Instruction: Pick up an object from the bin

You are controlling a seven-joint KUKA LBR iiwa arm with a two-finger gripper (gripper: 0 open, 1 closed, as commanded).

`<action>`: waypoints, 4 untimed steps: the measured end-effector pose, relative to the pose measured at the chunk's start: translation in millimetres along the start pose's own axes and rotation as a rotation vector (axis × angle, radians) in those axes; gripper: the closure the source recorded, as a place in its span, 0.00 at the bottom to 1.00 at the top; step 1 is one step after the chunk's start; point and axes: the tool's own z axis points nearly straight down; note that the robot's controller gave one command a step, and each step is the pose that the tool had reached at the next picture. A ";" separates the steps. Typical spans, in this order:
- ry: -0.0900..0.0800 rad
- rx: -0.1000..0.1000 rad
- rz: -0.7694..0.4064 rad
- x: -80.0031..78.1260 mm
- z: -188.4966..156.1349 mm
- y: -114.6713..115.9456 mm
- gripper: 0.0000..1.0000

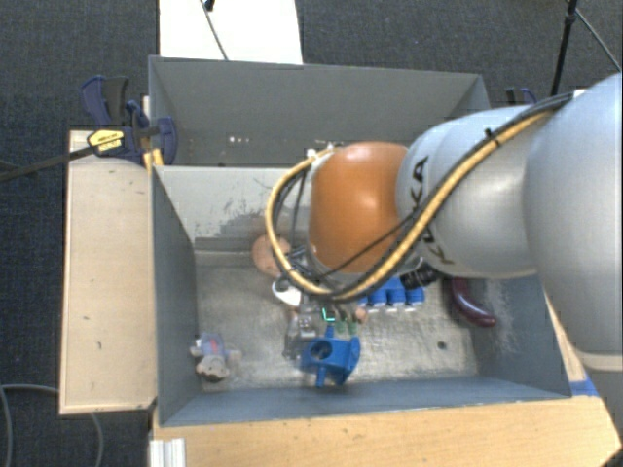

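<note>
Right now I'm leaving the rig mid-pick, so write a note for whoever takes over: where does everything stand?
Gripper: low near the front wall of the grey metal bin, against the blue blocky plastic piece; a hold is not visible.
Elsewhere: small grey-pink toy figure front left; blue ribbed strip and dark maroon curved piece to the right.
Done: nothing lifted out yet.
Left: confirm a grasp, then lift.

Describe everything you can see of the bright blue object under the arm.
The blue object is small, chunky and bright blue, plastic by its look, with a blocky, uneven outline. It lies on the bin's grey floor near the wall at the view's bottom, about midway along. The end effector stands right above its upper left edge, overlapping it; whether they touch cannot be told.
</note>
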 end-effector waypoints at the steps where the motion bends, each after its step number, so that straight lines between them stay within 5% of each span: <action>1: -0.008 -0.001 0.005 -2.0 -4.2 -0.7 0.00; 2: -0.011 -0.002 -0.224 -25.2 65.4 -43.0 1.00; 3: -0.007 -0.002 -0.222 -23.9 66.6 -42.5 0.00; 4: -0.013 -0.002 -0.216 -25.5 65.2 -42.9 1.00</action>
